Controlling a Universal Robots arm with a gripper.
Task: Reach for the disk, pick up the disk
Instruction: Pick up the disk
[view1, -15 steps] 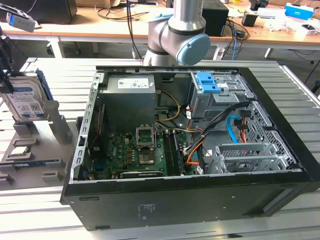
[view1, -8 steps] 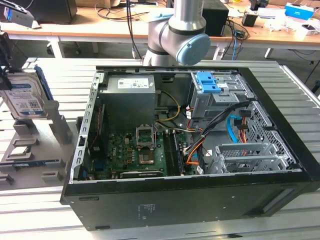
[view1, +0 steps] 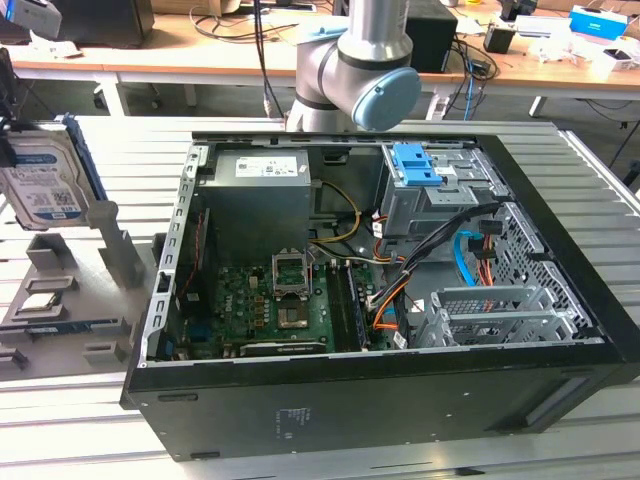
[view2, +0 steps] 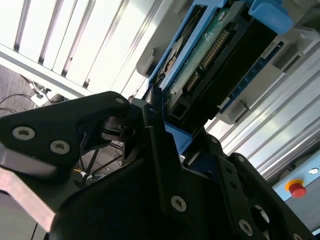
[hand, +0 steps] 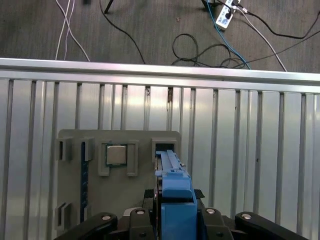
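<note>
The disk (view1: 40, 185) is a silver-black hard drive with a white-and-blue label and blue side rails. It stands upright at the exterior view's far left, over a grey holder (view1: 50, 255). In the first wrist view I look down its blue edge (hand: 175, 200), which runs toward a holder slot (hand: 164, 146). My gripper (hand: 174, 220) straddles it, one black finger on each side. In the second wrist view a finger (view2: 156, 132) presses the rail beside the disk's green circuit board (view2: 200, 70). The gripper is shut on the disk. Whether the disk is clear of the slot, I cannot tell.
An open black computer case (view1: 400, 390) takes up the middle of the slatted metal table, with a blue clip (view1: 415, 165) inside. The grey holder (hand: 70, 142) also carries a small square chip (hand: 116, 154) and a blue memory stick (hand: 84, 180). Cables (hand: 200, 45) lie on the floor beyond the table edge.
</note>
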